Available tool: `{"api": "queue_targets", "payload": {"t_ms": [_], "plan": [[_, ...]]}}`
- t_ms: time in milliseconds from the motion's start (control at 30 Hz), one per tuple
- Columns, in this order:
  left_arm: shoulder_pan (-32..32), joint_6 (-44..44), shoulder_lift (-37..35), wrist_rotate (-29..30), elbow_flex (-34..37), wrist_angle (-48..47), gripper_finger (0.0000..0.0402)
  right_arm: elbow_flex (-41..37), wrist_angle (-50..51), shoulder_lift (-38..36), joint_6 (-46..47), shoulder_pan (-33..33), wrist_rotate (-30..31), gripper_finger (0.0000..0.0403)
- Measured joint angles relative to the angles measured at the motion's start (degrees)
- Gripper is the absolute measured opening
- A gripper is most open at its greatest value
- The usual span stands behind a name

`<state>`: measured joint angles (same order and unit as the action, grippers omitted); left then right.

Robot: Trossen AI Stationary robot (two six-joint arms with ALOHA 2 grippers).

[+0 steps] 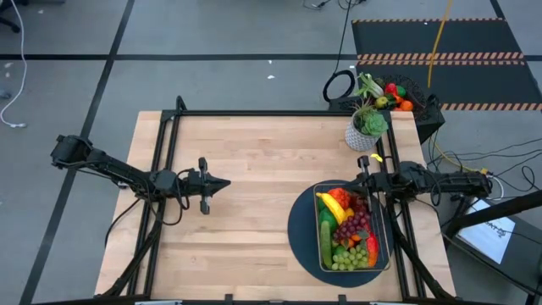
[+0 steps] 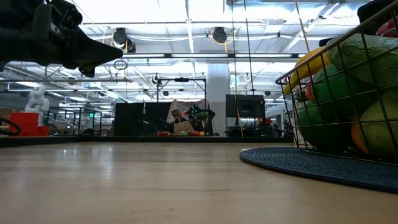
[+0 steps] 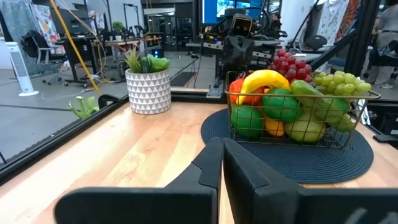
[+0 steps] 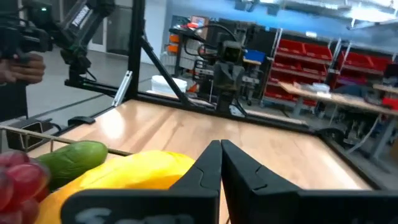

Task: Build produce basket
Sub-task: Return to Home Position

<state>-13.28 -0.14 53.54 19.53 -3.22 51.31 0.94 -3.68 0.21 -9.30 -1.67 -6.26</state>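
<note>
The banana is yellow, the mat dark blue, the pot white with seemingly grey triangles.

Wire basket: we log one rectangular dark mesh basket, upright, long axis running 12 to 6, at the 4 o'clock part of the table. It is filled. Inside we count a yellow banana lying diagonally at 11 o'clock, red grapes at centre, green grapes at 6 o'clock, and a dark green cucumber along the 9 o'clock wall. We cannot name the orange and red pieces at 12 o'clock.
</note>
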Motion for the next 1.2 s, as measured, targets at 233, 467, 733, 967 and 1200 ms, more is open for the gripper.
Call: {"api": "queue_targets", "payload": {"t_ms": [233, 467, 733, 967, 1200], "plan": [[0.0, 2.2, 0.0, 0.0, 0.0, 0.0, 0.0008, 0.0, 1.3, 0.2, 2.8, 0.6, 0.4, 0.0000], [0.0, 2.6, -0.5, 0.7, 0.4, 0.0, 0.0013, -0.1, 1.8, 0.2, 3.0, 0.6, 4.4, 0.0000], [0.0, 2.8, -6.5, 1.8, 2.7, -5.7, 0.0007, -0.1, 2.3, 0.5, 6.1, 0.6, 4.8, 0.0000], [0.0, 6.6, -13.9, -1.2, 2.7, -10.8, 0.0005, -0.1, 1.7, 0.6, 8.7, 0.6, 4.7, 0.0000], [3.1, 10.6, -25.6, -9.0, 2.7, -19.8, 0.0003, -0.1, 0.9, 0.6, 8.6, 0.6, 4.7, 0.0000]]}}
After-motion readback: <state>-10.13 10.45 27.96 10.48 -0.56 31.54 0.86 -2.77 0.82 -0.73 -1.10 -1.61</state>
